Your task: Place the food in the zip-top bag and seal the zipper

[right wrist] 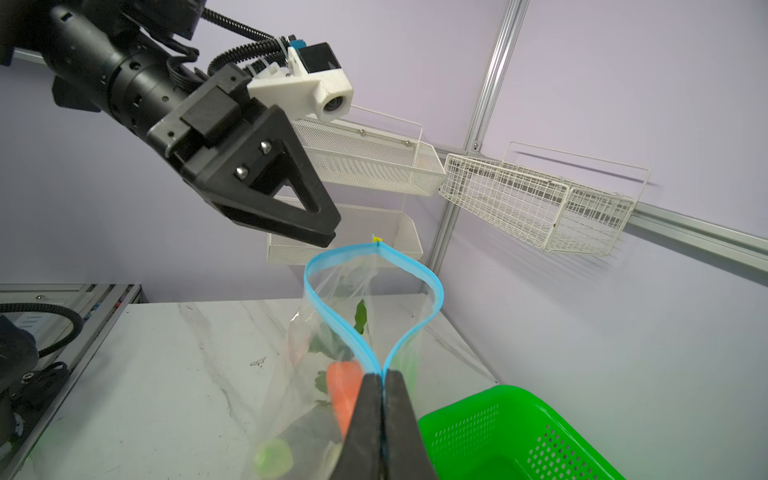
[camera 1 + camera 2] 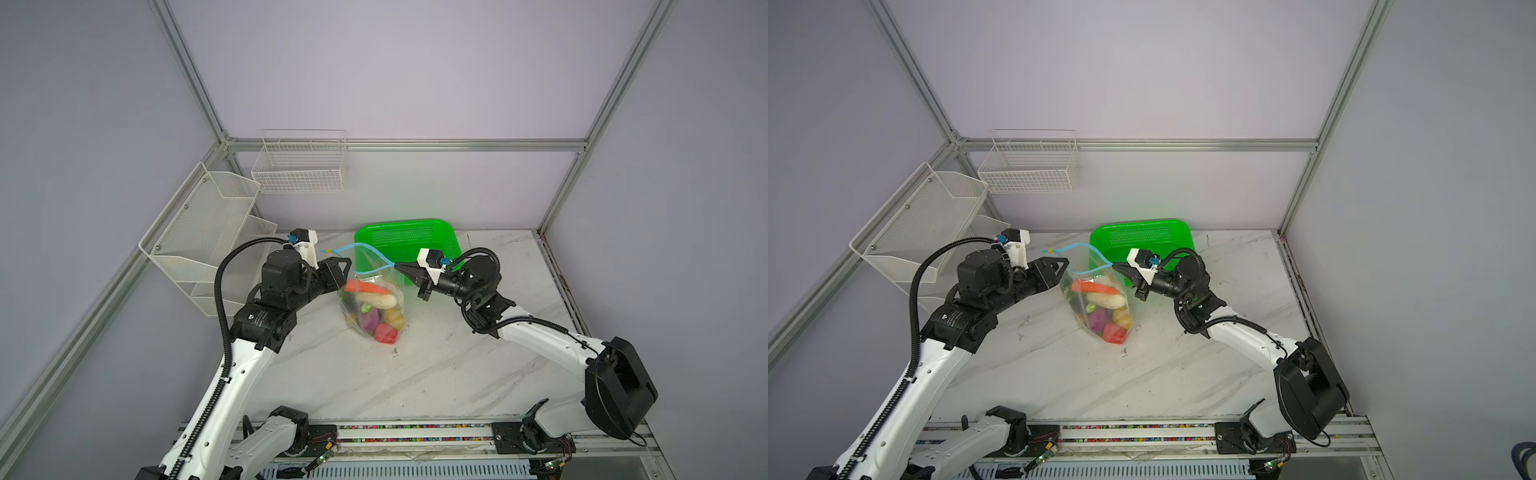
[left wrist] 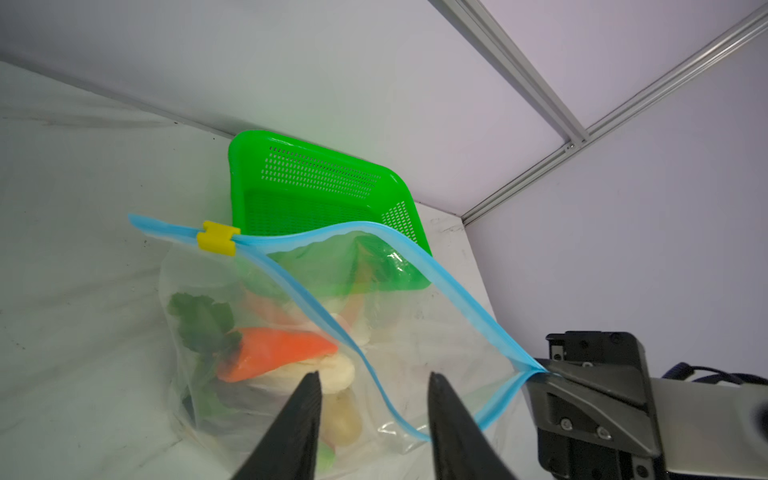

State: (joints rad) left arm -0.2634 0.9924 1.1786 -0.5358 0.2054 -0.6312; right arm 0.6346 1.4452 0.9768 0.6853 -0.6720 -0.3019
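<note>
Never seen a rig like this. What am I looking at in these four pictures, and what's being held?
Two robots: a left arm and a right arm, mounted at a marble table's near edge. Two pictures look down from two overhead cameras; two come from cameras on the arms' wrists. On the table stands a clear zip-top bag with toy food inside, a green basket behind it. The right arm's jaws are shut on one end of the blue zipper. The left arm's jaws are open, holding nothing. The bag's mouth gapes; the yellow slider sits at the other end.
</note>
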